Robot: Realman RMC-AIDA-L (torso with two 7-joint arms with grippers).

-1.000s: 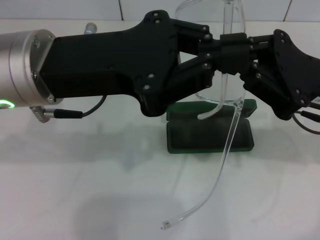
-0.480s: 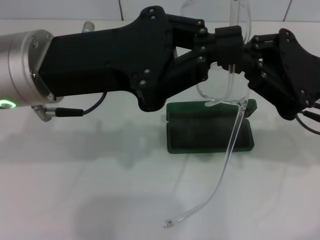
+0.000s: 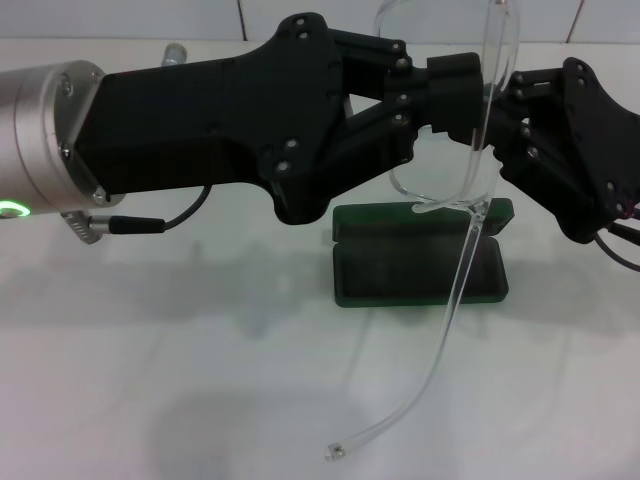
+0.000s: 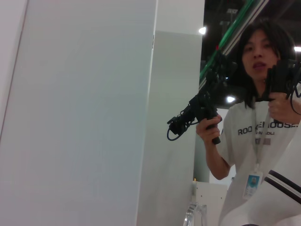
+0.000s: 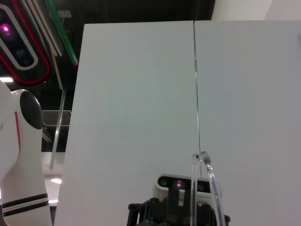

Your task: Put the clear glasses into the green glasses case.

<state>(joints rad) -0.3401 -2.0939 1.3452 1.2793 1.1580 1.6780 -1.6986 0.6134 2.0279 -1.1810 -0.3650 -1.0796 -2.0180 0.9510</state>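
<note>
The clear glasses (image 3: 455, 300) hang in the air between my two grippers, lens upright, one long clear arm dangling down toward the table's front. My left gripper (image 3: 455, 88) reaches in from the left and is shut at the other clear arm, in front of the lens. My right gripper (image 3: 505, 120) comes in from the right, right against the lens edge. The green glasses case (image 3: 400, 270) lies open on the white table below and behind the glasses, dark lining showing. In the right wrist view a clear arm of the glasses (image 5: 210, 188) rises in front of a white wall.
A white wall stands behind the table. A black cable (image 3: 170, 222) loops under my left arm, and a small metal part (image 3: 178, 50) sits at the back left. The left wrist view shows a person (image 4: 256, 136) holding hand controllers.
The lens has swung to the right at its top while the dangling arm's tip stayed put. My left gripper moved slightly to the left and my right gripper drew back a little to the right.
</note>
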